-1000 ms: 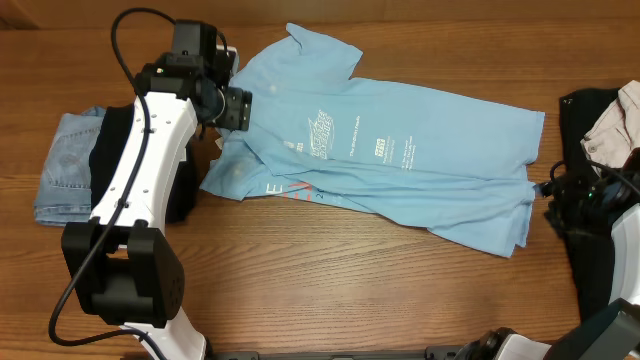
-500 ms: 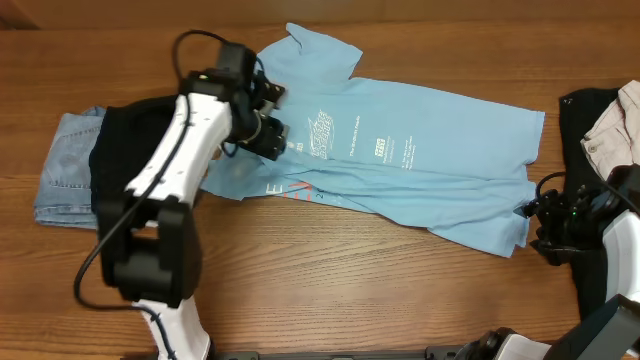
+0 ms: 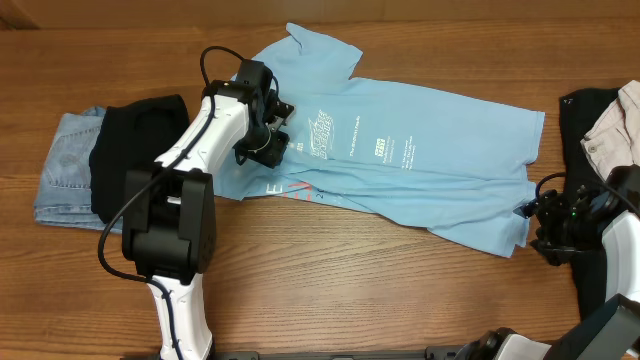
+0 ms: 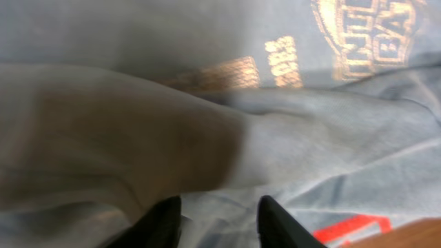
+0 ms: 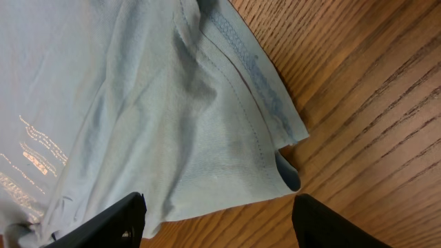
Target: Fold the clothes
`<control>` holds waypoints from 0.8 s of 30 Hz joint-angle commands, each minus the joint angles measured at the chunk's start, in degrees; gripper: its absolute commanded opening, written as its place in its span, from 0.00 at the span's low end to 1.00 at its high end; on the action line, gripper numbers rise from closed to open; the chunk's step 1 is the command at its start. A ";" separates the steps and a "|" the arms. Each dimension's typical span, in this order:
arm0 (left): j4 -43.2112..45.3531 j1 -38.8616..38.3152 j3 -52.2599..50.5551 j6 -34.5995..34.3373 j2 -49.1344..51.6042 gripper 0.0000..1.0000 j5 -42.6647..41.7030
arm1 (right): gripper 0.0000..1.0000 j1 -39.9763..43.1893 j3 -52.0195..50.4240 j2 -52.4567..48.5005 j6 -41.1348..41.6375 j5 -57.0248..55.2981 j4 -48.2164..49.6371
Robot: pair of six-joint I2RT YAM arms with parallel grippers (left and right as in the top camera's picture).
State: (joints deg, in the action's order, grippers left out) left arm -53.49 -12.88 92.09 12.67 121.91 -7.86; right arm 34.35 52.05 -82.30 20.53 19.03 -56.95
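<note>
The light blue T-shirt point(image 3: 400, 160) lies spread and partly folded across the table, white print facing up, red letters at its near left edge. My left gripper point(image 3: 268, 150) is open, low over the shirt's left part; in the left wrist view the cloth point(image 4: 289, 138) fills the frame between its fingers point(image 4: 219, 219). My right gripper point(image 3: 535, 215) is open at the shirt's lower right corner; the right wrist view shows the hem corner point(image 5: 227, 151) just ahead of its spread fingers point(image 5: 219, 219).
A black garment point(image 3: 135, 150) on folded jeans point(image 3: 65, 175) lies at the left. A dark garment point(image 3: 590, 110) and a beige one point(image 3: 615, 125) lie at the right edge. Bare wood runs along the front.
My left arm swung right and down from the shirt's left sleeve onto the shirt near the print. My right gripper moved slightly towards the hem corner.
</note>
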 commanded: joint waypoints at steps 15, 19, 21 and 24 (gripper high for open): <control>4.04 0.07 -3.13 1.51 0.61 0.32 2.93 | 0.72 -0.22 -0.26 -0.07 -0.66 -0.52 0.26; 4.13 0.07 -3.17 1.49 0.61 0.04 2.91 | 0.72 -0.22 -0.26 -0.07 -0.66 -0.52 0.26; 3.61 0.04 -2.75 0.96 0.37 0.04 2.93 | 0.72 -0.22 -0.26 -0.07 -0.66 -0.50 0.24; 0.94 0.04 0.26 -0.72 -0.35 0.04 2.99 | 0.72 -0.22 -0.26 -0.07 -0.66 -0.50 0.24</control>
State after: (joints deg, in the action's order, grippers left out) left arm -50.57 -12.88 89.30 13.69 121.97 -5.10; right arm 34.35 52.05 -82.30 20.51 19.05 -56.99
